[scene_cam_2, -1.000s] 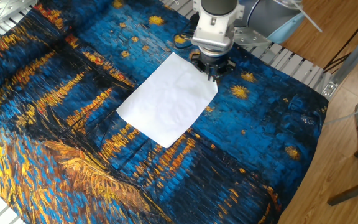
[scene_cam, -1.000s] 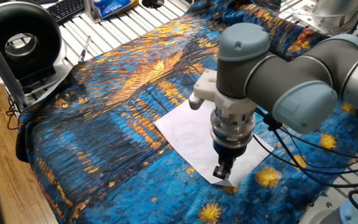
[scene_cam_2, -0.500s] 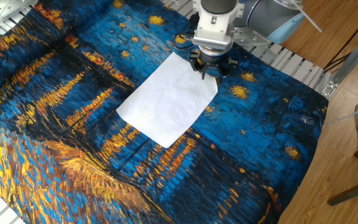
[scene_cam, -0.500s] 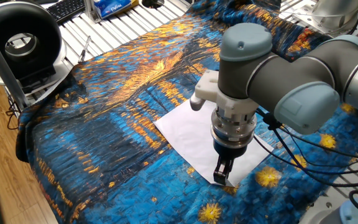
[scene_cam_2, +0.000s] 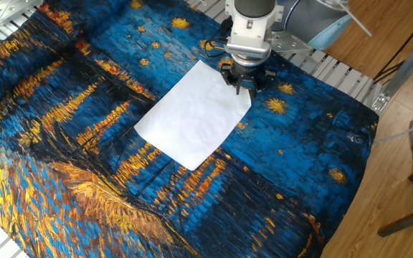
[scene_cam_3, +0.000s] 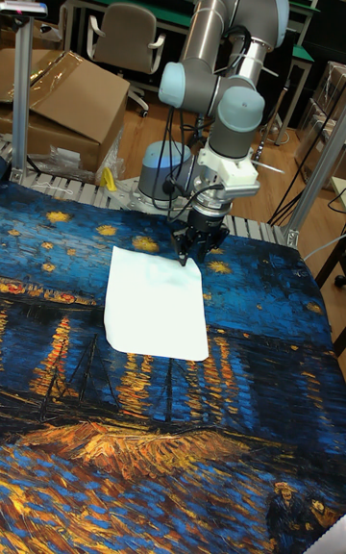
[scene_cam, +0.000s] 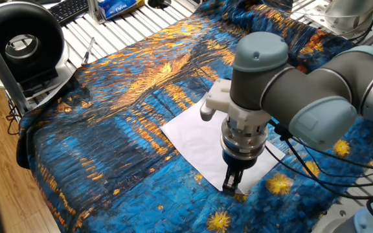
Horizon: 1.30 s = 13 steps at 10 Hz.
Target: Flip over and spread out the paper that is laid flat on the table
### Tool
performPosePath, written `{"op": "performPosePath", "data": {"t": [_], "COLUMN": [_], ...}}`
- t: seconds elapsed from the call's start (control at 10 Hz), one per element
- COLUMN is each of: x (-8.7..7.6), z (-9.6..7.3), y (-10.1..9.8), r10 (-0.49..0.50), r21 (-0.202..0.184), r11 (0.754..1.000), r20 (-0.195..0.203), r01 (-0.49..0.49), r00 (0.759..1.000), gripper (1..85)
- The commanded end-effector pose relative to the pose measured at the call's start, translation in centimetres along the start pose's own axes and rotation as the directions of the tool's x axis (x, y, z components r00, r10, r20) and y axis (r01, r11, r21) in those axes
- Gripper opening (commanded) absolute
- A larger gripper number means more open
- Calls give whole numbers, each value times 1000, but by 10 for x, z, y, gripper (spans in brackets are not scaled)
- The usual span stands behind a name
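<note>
The white paper point(scene_cam: 203, 137) point(scene_cam_2: 192, 118) point(scene_cam_3: 154, 309) lies flat on the blue-and-orange table point(scene_cam: 109, 142) point(scene_cam_2: 63, 143) point(scene_cam_3: 115, 439) cloth. My gripper point(scene_cam: 230, 186) point(scene_cam_2: 243, 86) point(scene_cam_3: 188, 254) points straight down over one corner of the sheet. Its dark fingers are about half open at the paper's edge. The arm's wrist hides part of the sheet in one fixed view. The rest of the sheet rests on the cloth.
A black round fan point(scene_cam: 21, 42) and a keyboard point(scene_cam: 70, 9) sit on the white slatted surface beyond the cloth. Cables point(scene_cam: 303, 155) trail from the wrist. A cardboard box point(scene_cam_3: 58, 97) and a chair point(scene_cam_3: 125, 39) stand behind the table.
The wrist has shifted slightly sideways and a little downward. The fingers stay at the paper's corner, and the sheet looks unchanged.
</note>
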<state>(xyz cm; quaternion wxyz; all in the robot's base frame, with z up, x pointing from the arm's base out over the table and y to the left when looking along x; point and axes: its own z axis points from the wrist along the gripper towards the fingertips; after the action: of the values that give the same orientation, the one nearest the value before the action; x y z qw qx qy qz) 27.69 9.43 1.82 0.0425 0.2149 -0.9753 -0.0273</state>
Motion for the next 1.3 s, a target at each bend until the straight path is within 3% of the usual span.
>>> {"op": "performPosePath", "data": {"t": [0.0, 0.4, 0.5, 1.0, 1.2], "x": [0, 1, 2, 6, 7], "z": [4, 3, 3, 3, -1], "y": [6, 5, 4, 2, 6], "r10": [6, 15, 26, 79, 97], "r21": [-12, -5, -1, 30, 24], "r11": [1000, 1000, 1000, 996, 995], "r20": [16, 13, 10, -7, -7], "r01": [-5, -15, -26, -79, -97], "r00": [1000, 1000, 1000, 997, 995], "gripper": [397, 297, 220, 10, 10]}}
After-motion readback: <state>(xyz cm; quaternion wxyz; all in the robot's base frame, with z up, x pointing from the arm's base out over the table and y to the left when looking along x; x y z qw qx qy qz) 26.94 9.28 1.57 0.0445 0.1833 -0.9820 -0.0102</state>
